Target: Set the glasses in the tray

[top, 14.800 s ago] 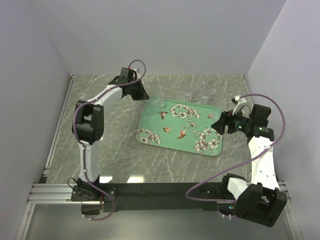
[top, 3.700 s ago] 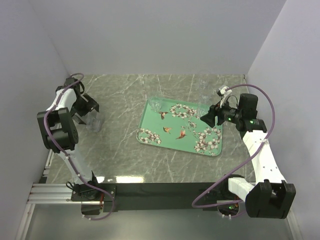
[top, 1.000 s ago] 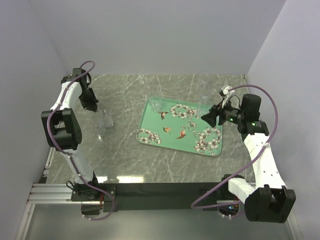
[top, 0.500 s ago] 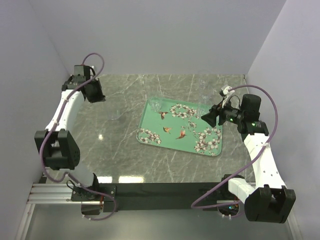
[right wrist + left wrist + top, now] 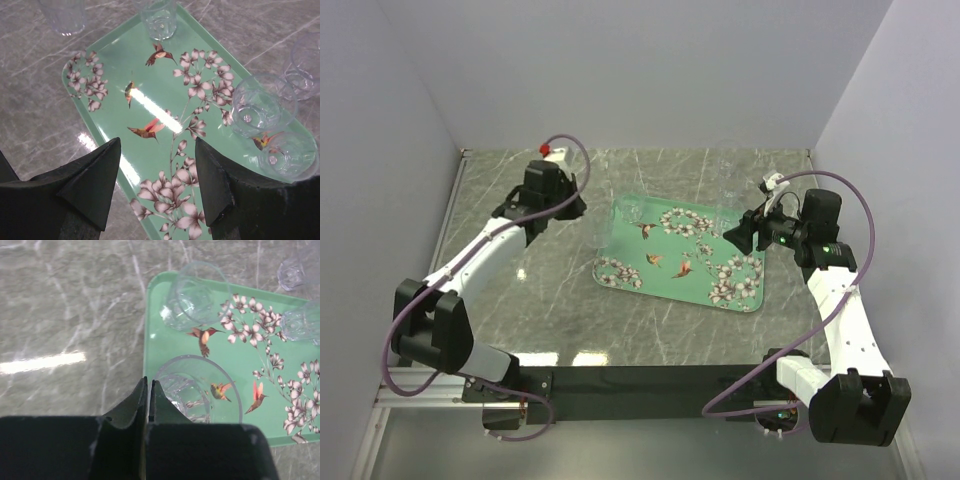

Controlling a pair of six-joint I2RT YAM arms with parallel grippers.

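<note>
Grey marble table [image 5: 650, 330] | vs half-second earlier: left gripper [image 5: 149, 390] swung from far-left corner to tray [image 5: 615, 245] left edge, fingers pinching wall of clear glass [image 5: 200, 395] | right gripper [image 5: 157, 142] unmoved, spread wide, empty | three near-invisible glasses [image 5: 262, 105] upright in tray

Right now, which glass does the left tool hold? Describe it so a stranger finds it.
Find the green tray. Two glasses are at its edge close to the left tool. The held glass is the one whose rim that tool pinches; the other glass stands free in the tray's corner.
</note>
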